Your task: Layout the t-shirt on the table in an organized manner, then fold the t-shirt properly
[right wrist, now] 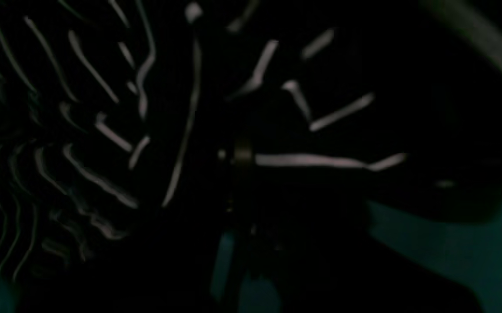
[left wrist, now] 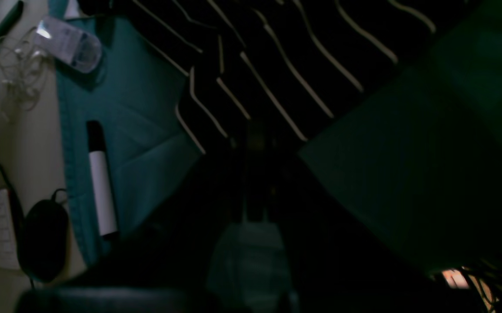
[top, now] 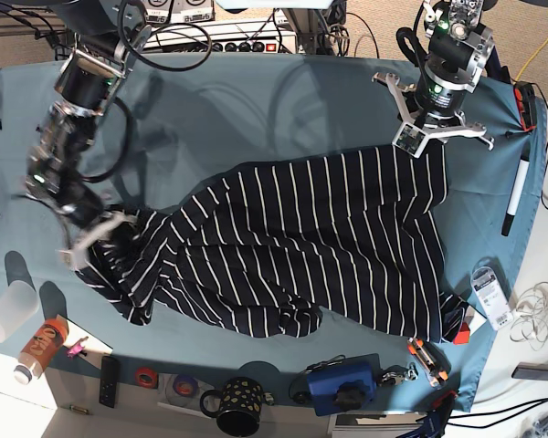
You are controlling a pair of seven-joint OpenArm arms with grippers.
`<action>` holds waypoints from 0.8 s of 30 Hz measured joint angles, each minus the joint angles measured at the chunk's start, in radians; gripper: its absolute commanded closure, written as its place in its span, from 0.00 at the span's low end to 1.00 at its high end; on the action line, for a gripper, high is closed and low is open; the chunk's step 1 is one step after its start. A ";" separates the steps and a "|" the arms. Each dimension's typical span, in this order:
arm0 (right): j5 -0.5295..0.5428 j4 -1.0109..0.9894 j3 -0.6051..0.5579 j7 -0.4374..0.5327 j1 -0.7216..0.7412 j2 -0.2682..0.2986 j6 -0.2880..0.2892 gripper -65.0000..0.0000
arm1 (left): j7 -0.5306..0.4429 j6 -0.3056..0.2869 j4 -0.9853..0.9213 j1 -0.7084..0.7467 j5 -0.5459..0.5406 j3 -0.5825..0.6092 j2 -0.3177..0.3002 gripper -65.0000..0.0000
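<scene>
Base view: marker (top: 514, 197), mug (top: 238, 402), cup (top: 7, 311) around t-shirt (top: 301, 246).

From the base view, I see open teal table (top: 256, 109) across the far half, between my two arms, free for passage. The striped t-shirt (top: 292, 246) fills the middle. Along the near edge, clutter crowds any approach: a clear cup (top: 7, 310), an orange bottle (top: 38, 349), a dotted mug (top: 239, 405) and a blue device (top: 342, 383). Beside my left arm, a marker (top: 514, 196) lies on the cloth edge, with a small plastic bottle (top: 490, 294) just past the shirt's corner.
</scene>
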 measured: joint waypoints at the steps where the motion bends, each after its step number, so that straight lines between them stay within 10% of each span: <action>1: 0.056 0.034 0.031 -0.019 -0.009 0.000 0.003 1.00 | 0.000 0.000 0.000 0.000 0.001 0.000 0.000 1.00; 6: 0.261 0.224 0.180 -0.149 -0.081 0.004 0.005 1.00 | 0.000 0.000 0.000 0.000 0.000 0.000 0.000 0.99; 11: 0.322 0.266 0.226 -0.184 -0.180 0.023 0.005 1.00 | 0.000 0.000 -0.002 0.000 -0.038 0.000 -0.001 0.61; 17: 0.322 0.267 0.227 -0.184 -0.262 0.024 0.005 1.00 | -0.065 -0.242 -0.055 0.000 -0.069 0.001 0.000 0.60; 24: 0.323 0.267 0.227 -0.176 -0.261 0.025 0.005 1.00 | -0.163 -0.267 -0.219 -0.045 0.071 0.002 -0.001 0.60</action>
